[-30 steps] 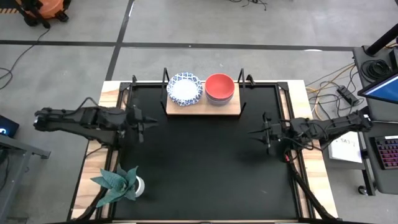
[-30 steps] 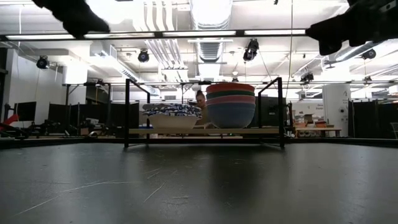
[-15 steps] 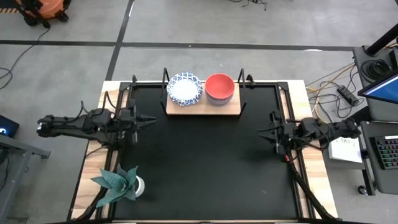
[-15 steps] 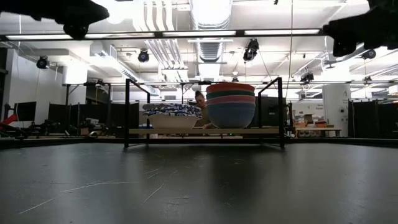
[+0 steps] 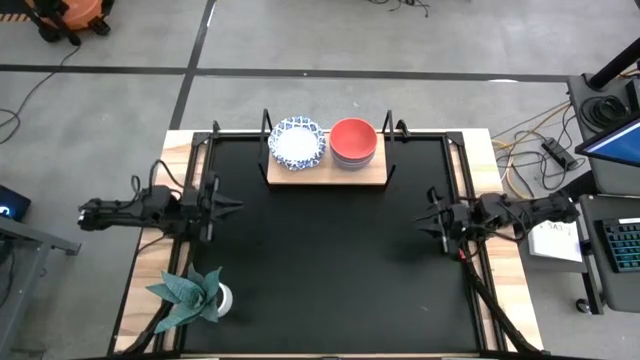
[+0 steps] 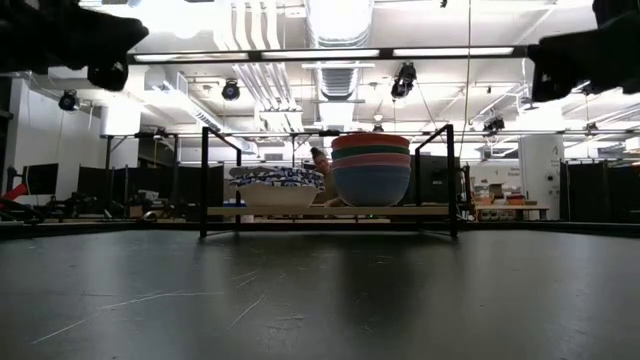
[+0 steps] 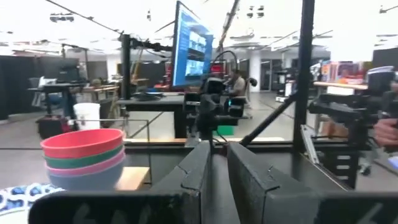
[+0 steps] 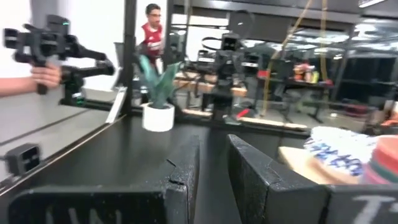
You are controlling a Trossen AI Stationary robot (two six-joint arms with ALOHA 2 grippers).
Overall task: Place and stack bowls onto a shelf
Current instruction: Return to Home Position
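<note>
Left gripper (image 5: 228, 207): fingers a narrow gap apart, empty, at the left edge of the black tabletop (image 5: 330, 270). Right gripper (image 5: 425, 213): likewise, at the right edge. Both are well apart from the light-wood shelf with black metal uprights (image 5: 330, 177). It carries a stack of white bowls with blue-patterned rims (image 5: 297, 142) beside a stack of plain bowls (image 5: 353, 142) (red on top).

Risk, as judged: the left arm, folding home, clips the nearby green star-shaped plant in its white pot (image 5: 190, 293).

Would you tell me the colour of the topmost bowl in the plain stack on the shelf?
The topmost bowl is red, clearest in the high view.
</note>
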